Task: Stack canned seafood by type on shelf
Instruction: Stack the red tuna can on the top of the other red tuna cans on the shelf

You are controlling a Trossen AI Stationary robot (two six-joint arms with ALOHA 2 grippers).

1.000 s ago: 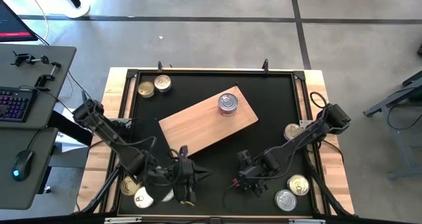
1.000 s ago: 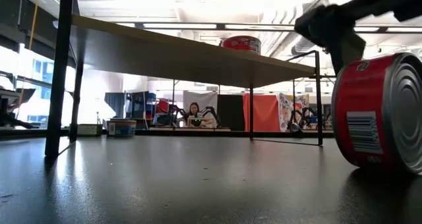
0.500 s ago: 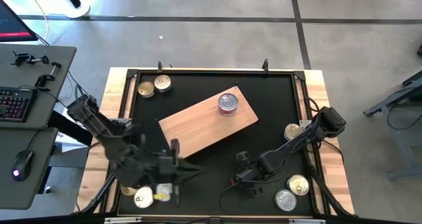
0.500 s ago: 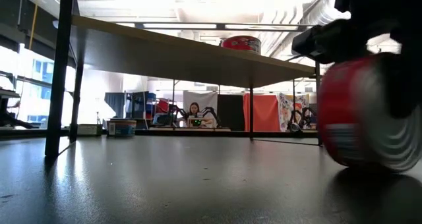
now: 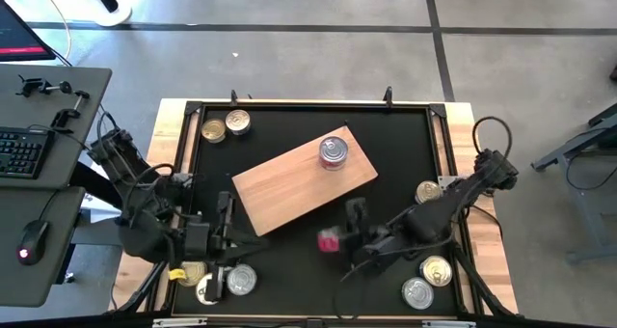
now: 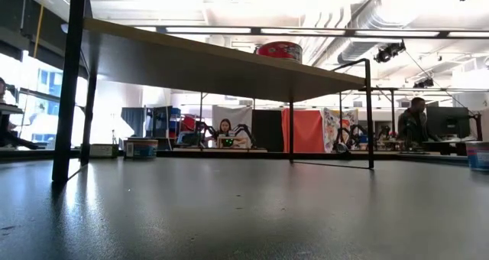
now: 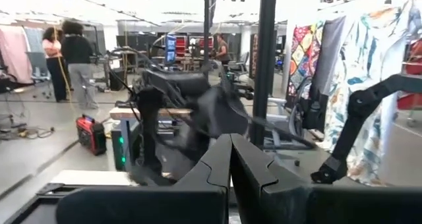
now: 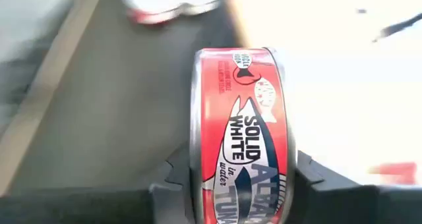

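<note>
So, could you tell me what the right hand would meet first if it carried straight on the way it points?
Probably the shelf: the right hand, shut on a red tin, points toward its near edge. Its height above the table is unclear, so it might pass over.

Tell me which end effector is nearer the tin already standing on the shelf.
Right. The right end effector, shut on a red-labelled tin, is just off the shelf edge below that tin. The left end effector sits farther off, beyond the shelf's opposite corner.

keyboard point(image 5: 19, 152), mouse point(image 5: 34, 239), ppl in bkgd point(image 6: 225, 127)
</note>
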